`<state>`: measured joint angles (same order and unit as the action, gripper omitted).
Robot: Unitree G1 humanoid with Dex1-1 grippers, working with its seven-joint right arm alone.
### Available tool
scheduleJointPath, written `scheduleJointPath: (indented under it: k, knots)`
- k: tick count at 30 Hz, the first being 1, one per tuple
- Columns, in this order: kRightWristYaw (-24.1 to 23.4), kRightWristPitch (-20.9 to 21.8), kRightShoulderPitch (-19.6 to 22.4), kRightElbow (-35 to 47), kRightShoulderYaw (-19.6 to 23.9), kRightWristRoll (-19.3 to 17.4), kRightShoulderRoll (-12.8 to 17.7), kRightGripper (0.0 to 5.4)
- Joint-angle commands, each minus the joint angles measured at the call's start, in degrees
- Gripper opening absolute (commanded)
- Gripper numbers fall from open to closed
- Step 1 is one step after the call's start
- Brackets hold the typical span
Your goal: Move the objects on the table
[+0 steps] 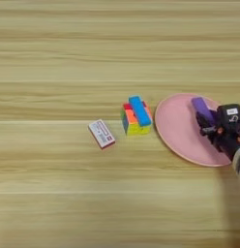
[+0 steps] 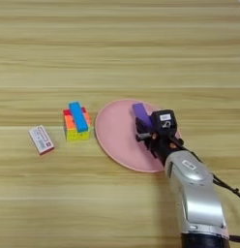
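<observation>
Two fingers (image 2: 141,130) grasping purple block (image 2: 139,112) over pink plate (image 2: 114,135), blue bar (image 2: 78,116) atop cube (image 2: 73,130)

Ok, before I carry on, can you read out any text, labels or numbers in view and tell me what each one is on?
Nothing can be read out word for word.
White box with red edge: red print on its top face, too small to read.
Right gripper: a small white label with dark marks on its black housing, too blurred to read.
Silver forearm: a small pale sticker, also unreadable.
Multicoloured cube, blue bar, purple block, pink plate: no text visible.
</observation>
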<state>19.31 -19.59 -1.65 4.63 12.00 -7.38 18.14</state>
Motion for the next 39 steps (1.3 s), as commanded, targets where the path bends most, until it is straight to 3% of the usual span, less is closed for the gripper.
scheduleJointPath:
  k: [1,13,24,39]
  knots:
    - [-0.8,1.2,2.3,2.4,2.3,-0.9,1.9,1.42]
    - [-1.1,2.3,3.2,-0.8,8.7,-1.6,5.6,1.42]
    - [-1.3,5.0,4.2,-7.9,16.2,-1.9,11.0,1.42]
    - [-1.5,9.3,3.2,-16.9,14.3,-0.1,10.3,1.42]
